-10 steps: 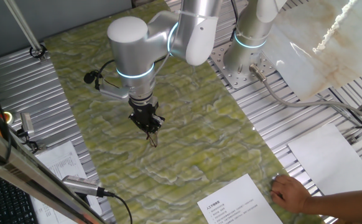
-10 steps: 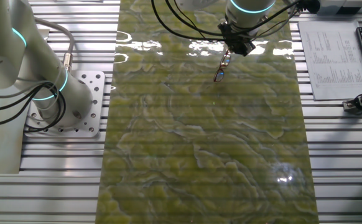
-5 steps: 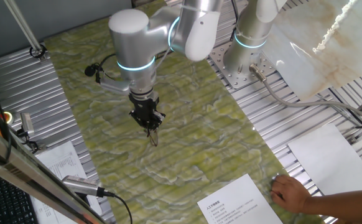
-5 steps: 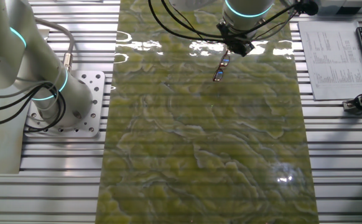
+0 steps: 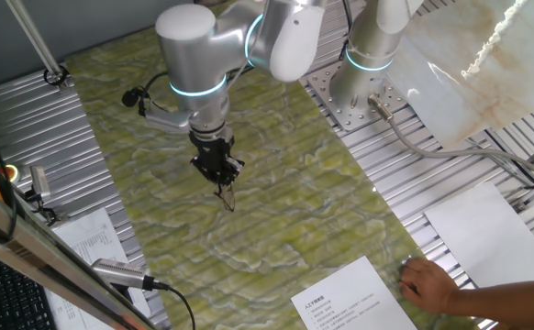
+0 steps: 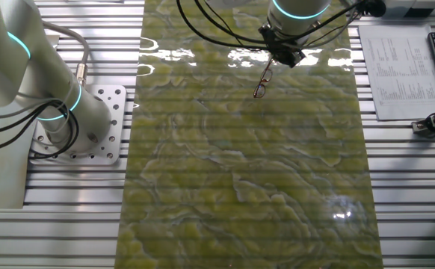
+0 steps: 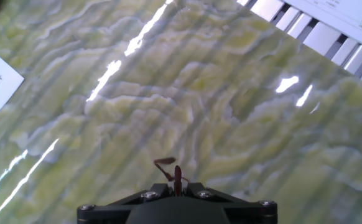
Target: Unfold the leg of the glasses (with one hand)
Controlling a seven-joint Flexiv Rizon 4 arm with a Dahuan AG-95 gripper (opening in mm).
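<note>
1. Glasses (image 5: 227, 195) hang from the black hand (image 5: 219, 177), dangling just above the green marbled mat (image 5: 276, 229).
2. The fingers pinch the thin frame (seen as a dark sliver in the hand view).
3. A person's hand (image 5: 429, 284) rests near the paper (image 5: 345, 302).

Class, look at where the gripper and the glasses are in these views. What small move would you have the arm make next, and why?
Probably a small swing or tilt of the wrist to let the free part fall open. The gripper is shut on the glasses, which hang below the jaws over the green mat. In the hand view only a thin dark wire pokes past the jaws, so the leg's angle is unclear.
</note>
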